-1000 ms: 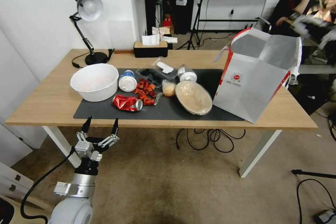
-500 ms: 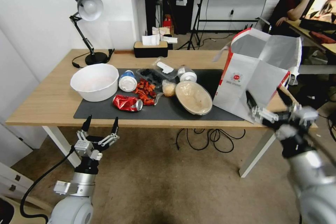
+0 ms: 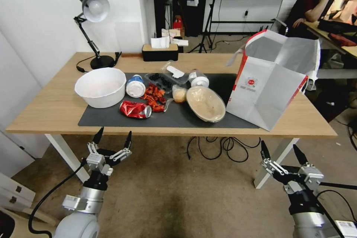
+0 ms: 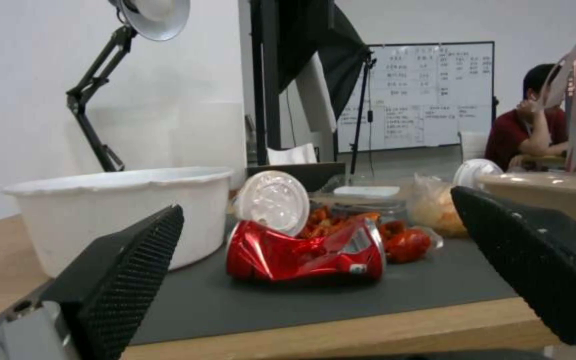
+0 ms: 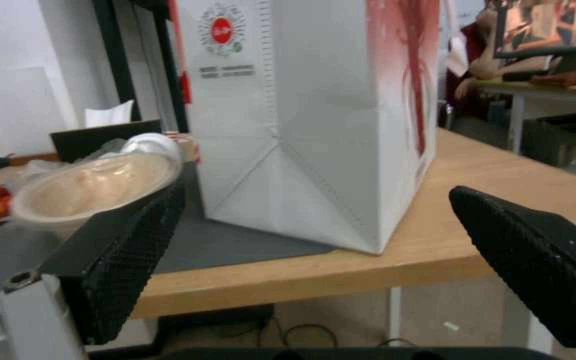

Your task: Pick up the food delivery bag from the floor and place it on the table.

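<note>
The food delivery bag point(image 3: 273, 81) stands upright and open on the right part of the table point(image 3: 48, 108), half on the dark grey mat point(image 3: 174, 117). It is white with red edges and a round red logo. The right wrist view shows the bag point(image 5: 315, 130) close ahead on the wooden top point(image 5: 501, 175). My right gripper point(image 3: 281, 150) hangs open below the table's front edge, under the bag, holding nothing. Over at the left front edge, my left gripper point(image 3: 113, 136) is also open and empty, below the tabletop.
On the mat lie a white bowl point(image 3: 100, 86), a crushed red can point(image 3: 135, 109), a lidded cup point(image 3: 135, 86), red food scraps point(image 3: 154, 97) and a lidded food bowl point(image 3: 205, 103). A desk lamp point(image 3: 93, 11) and tissue box point(image 3: 160, 51) stand at the back. Cables point(image 3: 223, 148) lie under the table.
My right arm has swung from high at the right, past the bag's front, down to below the table edge. My left gripper has shifted slightly right and down. The bag has stayed put.
</note>
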`<state>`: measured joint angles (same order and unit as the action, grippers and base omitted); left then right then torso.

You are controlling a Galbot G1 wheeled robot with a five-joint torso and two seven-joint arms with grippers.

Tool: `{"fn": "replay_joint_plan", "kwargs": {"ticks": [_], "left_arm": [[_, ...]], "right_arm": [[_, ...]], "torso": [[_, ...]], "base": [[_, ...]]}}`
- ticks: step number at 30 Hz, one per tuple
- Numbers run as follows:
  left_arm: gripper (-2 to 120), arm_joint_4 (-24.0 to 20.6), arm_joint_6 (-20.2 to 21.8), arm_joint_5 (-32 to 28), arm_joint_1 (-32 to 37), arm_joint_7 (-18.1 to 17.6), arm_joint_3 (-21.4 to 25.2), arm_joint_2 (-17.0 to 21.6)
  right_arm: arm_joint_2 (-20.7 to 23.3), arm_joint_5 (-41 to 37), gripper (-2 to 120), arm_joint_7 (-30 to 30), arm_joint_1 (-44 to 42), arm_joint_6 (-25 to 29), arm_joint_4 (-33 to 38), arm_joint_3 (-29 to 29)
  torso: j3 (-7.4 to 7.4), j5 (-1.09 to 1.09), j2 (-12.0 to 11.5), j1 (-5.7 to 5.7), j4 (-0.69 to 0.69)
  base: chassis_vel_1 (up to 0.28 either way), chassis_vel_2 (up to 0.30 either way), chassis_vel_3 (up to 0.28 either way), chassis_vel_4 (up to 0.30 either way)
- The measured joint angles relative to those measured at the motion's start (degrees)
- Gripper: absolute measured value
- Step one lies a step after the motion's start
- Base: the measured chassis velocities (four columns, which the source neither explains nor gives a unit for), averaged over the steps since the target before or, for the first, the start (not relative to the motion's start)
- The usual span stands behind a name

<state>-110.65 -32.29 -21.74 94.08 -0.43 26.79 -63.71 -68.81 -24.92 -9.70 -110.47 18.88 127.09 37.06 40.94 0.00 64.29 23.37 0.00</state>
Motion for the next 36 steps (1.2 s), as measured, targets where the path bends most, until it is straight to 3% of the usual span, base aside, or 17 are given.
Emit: {"fn": "replay_joint_plan", "kwargs": {"ticks": [11,23,36], "left_arm": [[100,1.5,-1.7,0.5,1.2,-0.6,0.0,0.0],[100,1.6,-0.5,0.4,0.4,-1.9,0.1,0.6],[100,1.3,0.9,-0.6,0.0,-2.2,1.0,2.5]], "right_arm": [[3.5,-2.6,100,-0.3,3.9,-2.6,-1.9,0.1],[8.9,-5.7,100,4.0,5.1,-6.8,-2.6,-2.4],[9.5,-6.6,100,4.8,5.5,-7.2,-3.0,-3.4]], "torso": [[0.00,0.00,0.0,0.01,0.00],[0.00,0.00,0.0,0.01,0.00],[0.00,0.00,0.0,0.00,0.00]], "base": [[0.000,0.000,0.000,0.000],[0.000,0.000,0.000,0.000],[0.000,0.000,0.000,0.000]]}}
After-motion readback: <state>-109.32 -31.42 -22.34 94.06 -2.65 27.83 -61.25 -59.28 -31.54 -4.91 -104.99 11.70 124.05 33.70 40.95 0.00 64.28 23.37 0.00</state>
